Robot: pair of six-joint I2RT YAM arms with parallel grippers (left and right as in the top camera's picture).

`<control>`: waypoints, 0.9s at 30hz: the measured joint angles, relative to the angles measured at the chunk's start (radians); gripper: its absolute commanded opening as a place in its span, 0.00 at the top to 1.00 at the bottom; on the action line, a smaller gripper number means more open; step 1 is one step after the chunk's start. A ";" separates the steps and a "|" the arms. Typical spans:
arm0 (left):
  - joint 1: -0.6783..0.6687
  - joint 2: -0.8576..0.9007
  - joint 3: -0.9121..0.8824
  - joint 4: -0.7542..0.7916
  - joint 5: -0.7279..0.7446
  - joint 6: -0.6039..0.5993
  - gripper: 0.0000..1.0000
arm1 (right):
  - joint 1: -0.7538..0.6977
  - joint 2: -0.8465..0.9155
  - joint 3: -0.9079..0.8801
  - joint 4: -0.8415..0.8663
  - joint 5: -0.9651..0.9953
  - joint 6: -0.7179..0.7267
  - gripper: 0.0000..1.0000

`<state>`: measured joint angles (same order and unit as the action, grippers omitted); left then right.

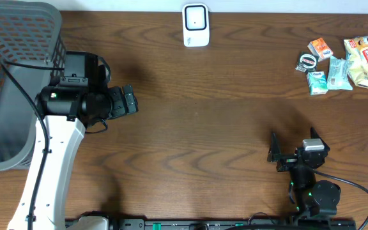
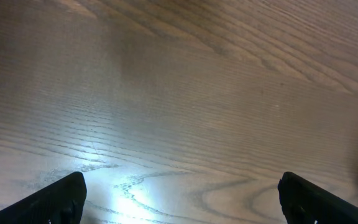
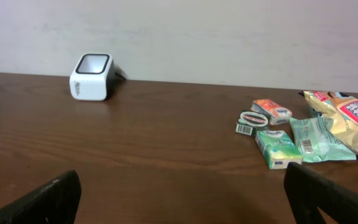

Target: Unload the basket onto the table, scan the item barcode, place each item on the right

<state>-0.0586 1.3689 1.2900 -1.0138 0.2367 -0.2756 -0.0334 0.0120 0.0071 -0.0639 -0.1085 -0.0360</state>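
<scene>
Brown wooden table (image 1: 222,128) fills the scene. A grey mesh basket (image 1: 18,38) sits at its left edge. Just beside it the left gripper (image 2: 180,190) hangs over bare wood, fingers spread wide and empty. The right gripper (image 3: 179,186), near the front edge, is likewise released and holds nothing. The white scanner (image 1: 195,25) stands mid-way along the far edge. The snack packets (image 1: 337,73) lie clustered in the far-right corner, well apart from both grippers.

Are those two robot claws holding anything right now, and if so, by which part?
Nothing is held. The left gripper is open above the table, and the right gripper is open too, well short of the packets.
</scene>
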 measured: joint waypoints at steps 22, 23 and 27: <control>0.003 -0.440 -0.501 0.294 -0.026 0.011 0.02 | 0.000 0.000 0.000 0.000 0.000 0.000 0.01; 0.003 -0.481 -0.544 0.329 -0.026 0.014 0.02 | 0.000 0.000 0.000 0.001 0.000 0.000 0.01; 0.003 -0.656 -0.698 0.467 -0.011 0.046 0.02 | 0.000 0.000 0.000 0.000 0.000 0.001 0.01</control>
<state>-0.0559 0.7132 0.5919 -0.5468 0.2260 -0.2295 -0.0334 0.0120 0.0071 -0.0635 -0.1085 -0.0353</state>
